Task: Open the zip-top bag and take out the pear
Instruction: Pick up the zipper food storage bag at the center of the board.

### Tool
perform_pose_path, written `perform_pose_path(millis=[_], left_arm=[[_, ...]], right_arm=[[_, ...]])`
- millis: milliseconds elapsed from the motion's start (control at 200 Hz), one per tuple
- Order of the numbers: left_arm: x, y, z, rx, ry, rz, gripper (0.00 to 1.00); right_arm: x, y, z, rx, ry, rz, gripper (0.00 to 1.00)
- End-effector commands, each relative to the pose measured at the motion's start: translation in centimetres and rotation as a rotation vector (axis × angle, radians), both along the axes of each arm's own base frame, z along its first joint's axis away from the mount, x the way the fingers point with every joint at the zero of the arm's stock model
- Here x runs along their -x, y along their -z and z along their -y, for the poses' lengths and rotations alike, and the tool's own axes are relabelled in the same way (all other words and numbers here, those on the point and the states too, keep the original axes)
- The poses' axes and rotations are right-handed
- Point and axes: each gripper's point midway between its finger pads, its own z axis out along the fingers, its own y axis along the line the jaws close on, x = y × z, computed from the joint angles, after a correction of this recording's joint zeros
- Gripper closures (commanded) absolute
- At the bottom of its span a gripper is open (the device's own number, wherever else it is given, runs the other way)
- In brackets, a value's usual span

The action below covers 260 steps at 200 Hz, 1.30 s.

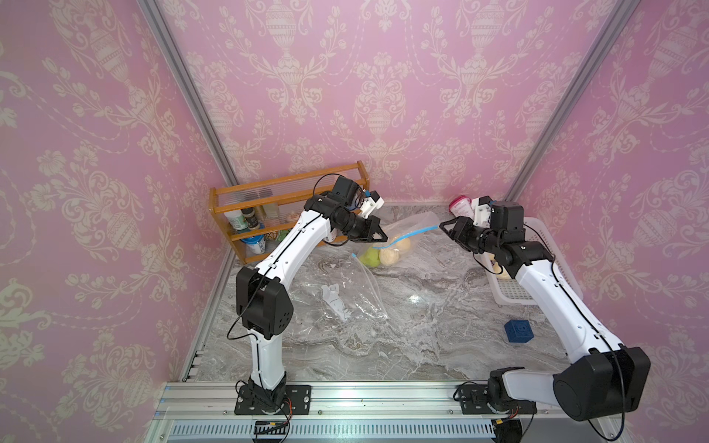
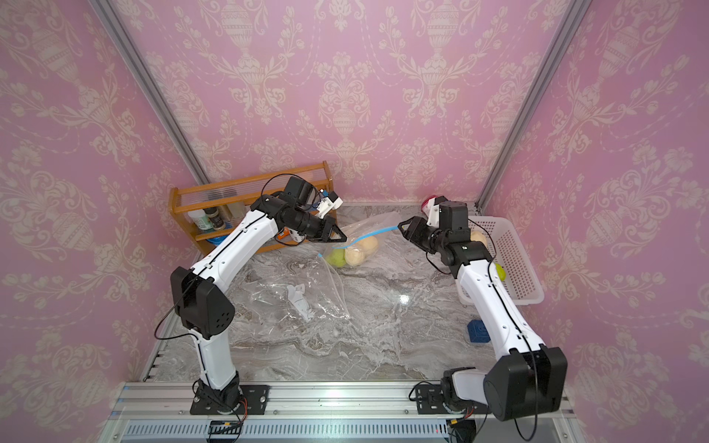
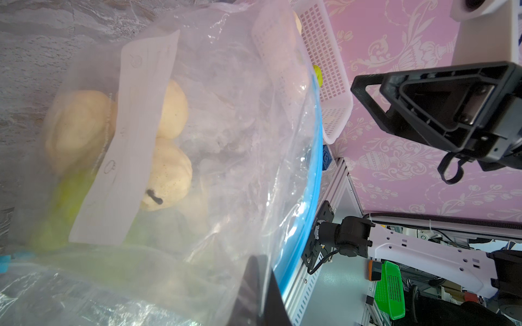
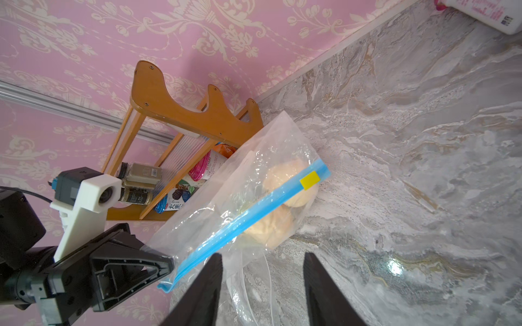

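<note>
The left gripper [image 1: 383, 239] is clamped on one corner of the clear plastic zip-top bag [image 1: 411, 224], right at the end of its blue zip strip [image 4: 254, 209]. That thin pinch carries the whole raised end. If the film slides out, the bag drops onto the marbled grey counter [image 1: 422, 307].

The right gripper [image 4: 262, 256] stands with its jaws apart just beside the strip, touching nothing that I can see. Closing on both lips together would, I judge, only drag the bag against the left hold instead of parting the seal. Closing short would catch loose film. The strip looks sealed along its length.

The pale cream pear [image 3: 169, 172], its dark stem showing, lies inside at the bag's low end with another like it and a rounded green fruit [image 1: 371, 257]. That end appears to rest on the counter near the back wall.
</note>
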Motion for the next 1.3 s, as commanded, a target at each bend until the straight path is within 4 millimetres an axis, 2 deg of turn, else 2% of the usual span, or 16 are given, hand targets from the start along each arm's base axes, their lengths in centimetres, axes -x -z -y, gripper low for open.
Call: perform_pose_path(millis=[0, 60, 165, 185, 415, 490, 735, 961, 1141, 1211, 1296], left_arm=[[0.1, -0.7, 0.4, 0.033, 0.012, -0.021, 1.00], [0.1, -0.9, 0.6, 0.038, 0.021, -0.021, 1.00], [0.2, -1.0, 0.7, 0.042, 0.036, -0.031, 1.00], [0.2, -1.0, 0.7, 0.044, 0.039, -0.033, 1.00], [0.1, -1.0, 1.0, 0.044, 0.067, -0.047, 1.00], [0.2, -0.8, 0.8, 0.035, 0.075, -0.044, 1.00], [0.9, 0.0, 0.4, 0.011, 0.102, -0.060, 1.00], [1.4, -0.3, 0.5, 0.029, 0.135, -0.072, 1.00], [1.7, -0.3, 0.4, 0.028, 0.148, -0.084, 1.00], [1.7, -0.3, 0.3, 0.027, 0.147, -0.084, 1.00], [1.6, -0.3, 0.2, 0.025, 0.144, -0.084, 1.00]], right_arm=[[-0.7, -1.9, -0.3, -0.047, 0.001, 0.040, 0.46], [-0.7, -1.9, 0.0, 0.040, -0.032, 0.095, 0.46], [-0.5, -2.5, -0.1, 0.264, -0.167, 0.294, 0.49], [-0.3, -1.2, -0.1, 0.306, -0.197, 0.303, 0.49], [0.4, 0.4, -1.1, 0.714, -0.475, 0.664, 0.42], [0.0, 0.5, -1.1, 0.815, -0.512, 0.751, 0.40], [-1.9, 1.1, -2.1, 1.163, -0.648, 0.928, 0.42], [-2.3, 2.0, -4.5, 1.325, -0.754, 1.002, 0.37], [-3.0, 2.4, -5.6, 1.415, -0.753, 1.034, 0.39], [-3.0, 2.0, -5.8, 1.417, -0.740, 1.044, 0.43], [-2.9, 1.6, -5.8, 1.414, -0.726, 1.042, 0.54]])
